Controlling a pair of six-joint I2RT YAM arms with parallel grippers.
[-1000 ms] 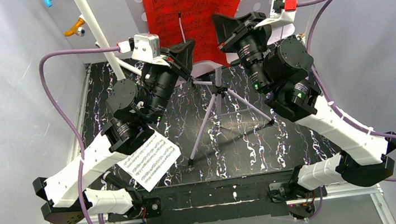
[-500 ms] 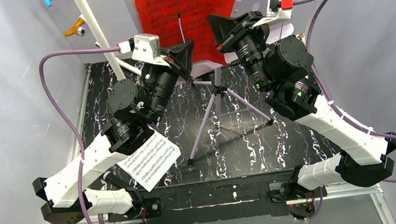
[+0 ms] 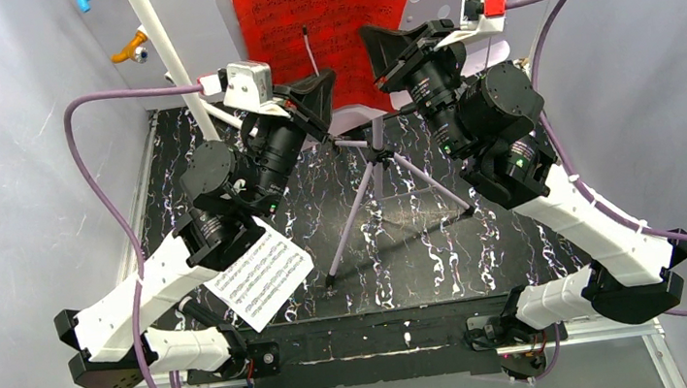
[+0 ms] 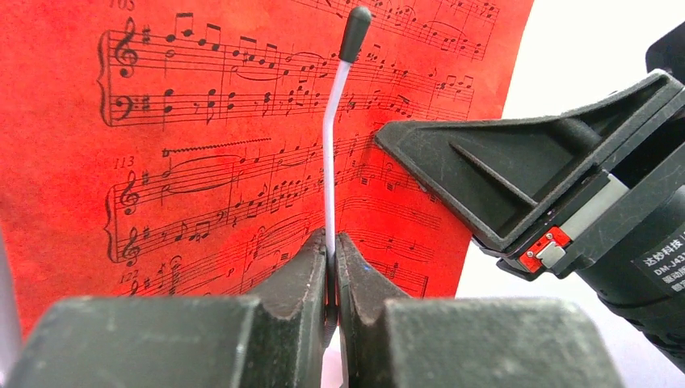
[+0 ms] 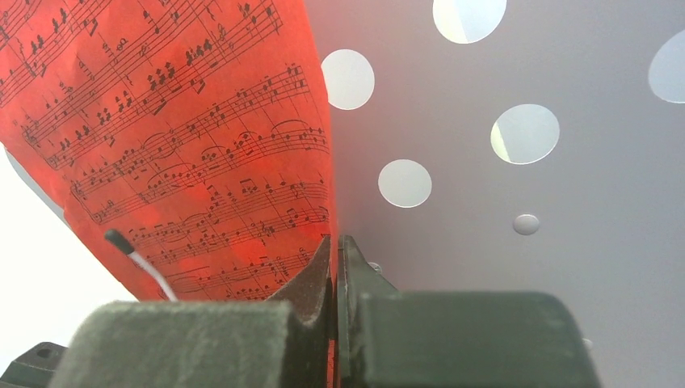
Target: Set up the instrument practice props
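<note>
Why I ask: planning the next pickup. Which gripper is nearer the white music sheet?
Left. The left gripper, pinching the thin black-tipped rod, is raised beyond the white music sheet on the same side; the right gripper is farther across, at the red music sheet's edge.

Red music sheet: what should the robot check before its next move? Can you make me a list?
1. The right gripper is shut on the edge of the red music sheet: ok.
2. The left gripper is shut on the thin black-tipped rod: ok.
3. The rod and the right gripper are apart: ok.
4. The red sheet lies flat against the lilac music stand: not ok; its gripped edge curls off the stand.
5. The tripod legs stand on the table: ok.
6. The white music sheet is on the stand: not ok; it lies on the table by the left arm.
</note>
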